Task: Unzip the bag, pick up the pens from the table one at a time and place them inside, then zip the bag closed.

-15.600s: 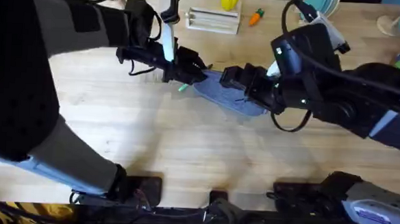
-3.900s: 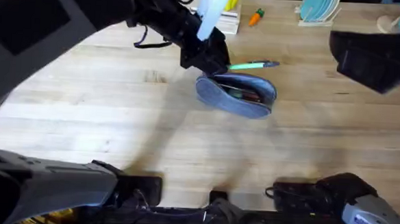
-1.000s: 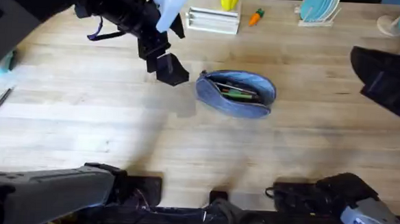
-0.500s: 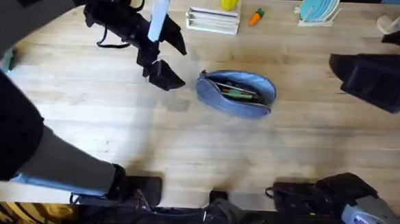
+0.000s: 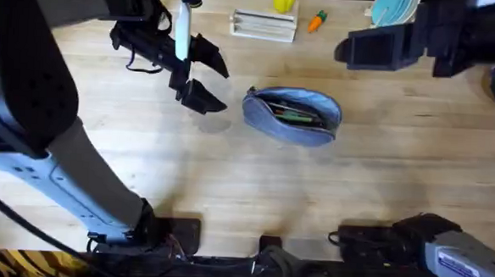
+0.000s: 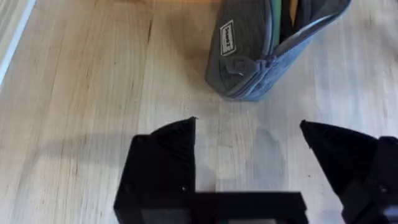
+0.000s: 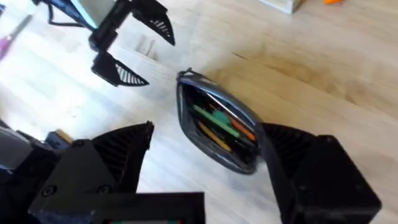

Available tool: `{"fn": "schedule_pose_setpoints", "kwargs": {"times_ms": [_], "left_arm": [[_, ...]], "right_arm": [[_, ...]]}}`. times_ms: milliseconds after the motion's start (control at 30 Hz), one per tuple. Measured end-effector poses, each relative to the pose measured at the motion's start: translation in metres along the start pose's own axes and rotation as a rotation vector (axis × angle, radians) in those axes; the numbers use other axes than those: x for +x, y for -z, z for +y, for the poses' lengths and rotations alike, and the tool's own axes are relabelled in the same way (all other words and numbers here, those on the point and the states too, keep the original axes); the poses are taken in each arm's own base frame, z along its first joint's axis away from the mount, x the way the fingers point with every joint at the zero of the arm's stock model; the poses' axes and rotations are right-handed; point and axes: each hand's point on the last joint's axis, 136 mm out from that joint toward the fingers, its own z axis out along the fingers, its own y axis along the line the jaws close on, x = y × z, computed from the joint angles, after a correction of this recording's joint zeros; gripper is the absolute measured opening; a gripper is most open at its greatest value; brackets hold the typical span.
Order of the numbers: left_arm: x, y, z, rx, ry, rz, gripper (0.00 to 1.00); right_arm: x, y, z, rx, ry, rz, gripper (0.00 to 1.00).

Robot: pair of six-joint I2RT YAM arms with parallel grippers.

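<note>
My left gripper (image 5: pixel 206 79) hangs just beside the bag's near end with its fingers spread wide and nothing between them; from my left wrist the two black fingertips (image 6: pixel 176 138) frame bare wood, the bag's (image 6: pixel 261 50) zipper end lying a little beyond them. My right gripper (image 7: pixel 205 168) is likewise spread and empty, raised beside the bag, which shows between its fingers.

The bag (image 5: pixel 292 115) rests on the table (image 5: pixel 253 190) near the middle, its zipper open and the mouth gaping. Inside, the right wrist view shows the pens (image 7: pixel 219 121): some green, the others orange.

Change noted: a few seconds ago a green pen was held in my left gripper over the bag; it is now gone from there and a green pen sits inside. Within the last second my left gripper has turned back toward the bag, and my right arm has come in toward it.

Assessment: loading appears complete. The remaining step is closing the zipper.
</note>
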Motion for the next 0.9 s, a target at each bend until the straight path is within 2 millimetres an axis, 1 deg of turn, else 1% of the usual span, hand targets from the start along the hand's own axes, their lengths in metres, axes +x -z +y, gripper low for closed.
{"fn": "schedule_pose_setpoints", "kwargs": {"times_ms": [100,333,433,567,667,900], "left_arm": [[0.004,-0.003,0.001,0.01,-0.002,0.0,0.994],[0.004,-0.004,0.002,0.008,-0.017,-0.004,0.993],[0.004,-0.004,0.002,0.008,-0.018,-0.005,0.993],[0.004,-0.004,0.002,0.008,-0.021,-0.006,0.993],[0.004,-0.004,0.002,0.008,-0.021,-0.006,0.993],[0.004,-0.004,0.002,0.008,-0.022,-0.005,0.993]], "right_arm": [[-0.008,-0.023,0.006,-0.054,-0.004,0.021,0.998],[-0.018,-0.08,0.026,-0.151,0.039,0.063,0.997],[-0.02,-0.103,0.029,-0.168,0.048,0.08,0.998],[-0.019,-0.134,0.021,-0.167,0.038,0.108,0.997],[-0.014,-0.157,0.014,-0.164,0.028,0.135,0.997],[0.014,-0.201,-0.003,-0.149,-0.032,0.252,0.997]]}}
